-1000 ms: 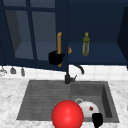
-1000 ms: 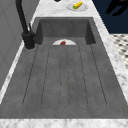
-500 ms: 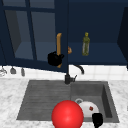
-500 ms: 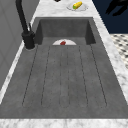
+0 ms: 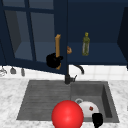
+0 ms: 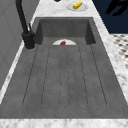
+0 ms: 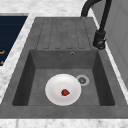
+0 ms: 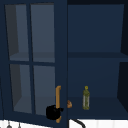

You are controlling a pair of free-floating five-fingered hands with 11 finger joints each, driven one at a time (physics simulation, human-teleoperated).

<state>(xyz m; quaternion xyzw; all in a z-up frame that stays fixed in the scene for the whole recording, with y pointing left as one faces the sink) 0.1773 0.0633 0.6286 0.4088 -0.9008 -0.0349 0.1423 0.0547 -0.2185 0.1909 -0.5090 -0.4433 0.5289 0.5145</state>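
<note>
Fingers of the left hand (image 5: 53, 60) are wrapped around the lower end of the wooden door handle (image 5: 57, 47), and the upper view has that same grip low on the bar. That handle sits on the glazed cabinet door (image 5: 30, 35), with a green bottle (image 5: 85, 44) on the shelf just past its edge. Down low, the right hand (image 5: 97, 119) hangs at the sink's (image 5: 105, 87) front rim beside the white plate (image 7: 63, 89) and a red ball (image 5: 67, 115); its fingers I can't read. Good form here, I'd say: stay clamped on the bar and follow the hinge's arc, no twisting.
</note>
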